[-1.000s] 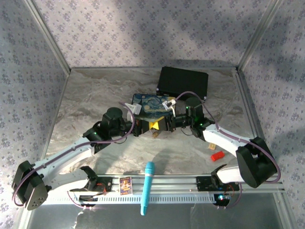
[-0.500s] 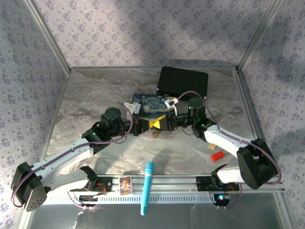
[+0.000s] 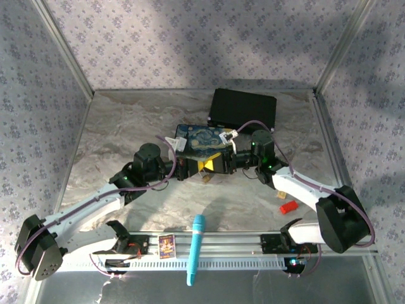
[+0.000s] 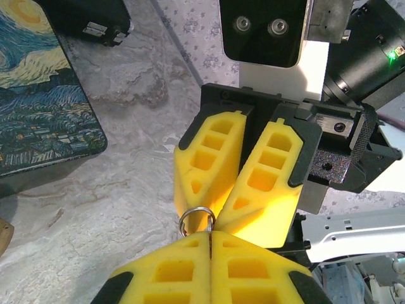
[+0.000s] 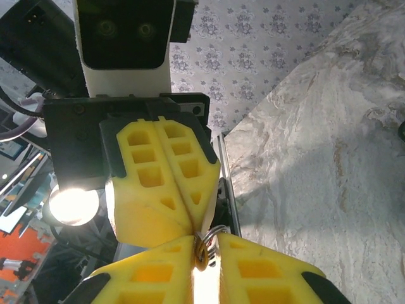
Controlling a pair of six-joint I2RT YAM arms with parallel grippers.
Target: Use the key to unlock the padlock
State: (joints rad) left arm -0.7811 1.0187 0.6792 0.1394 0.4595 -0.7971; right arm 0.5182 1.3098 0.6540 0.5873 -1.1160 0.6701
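Left fingers (image 4: 171, 272) clenched flat together, thin silver loop (image 4: 197, 210) sitting at their seam; can't tell what they pinch; right fingers (image 5: 253, 278) still slightly open, closing, gap showing between them, small metal rings at their tips; both pairs tip to tip over marble desk (image 3: 126, 126), just in front of Starry Night box (image 3: 199, 140).

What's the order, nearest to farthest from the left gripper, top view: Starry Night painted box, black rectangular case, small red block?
From the left gripper:
1. Starry Night painted box, just beyond it.
2. Black rectangular case, far right.
3. Small red block, near right.
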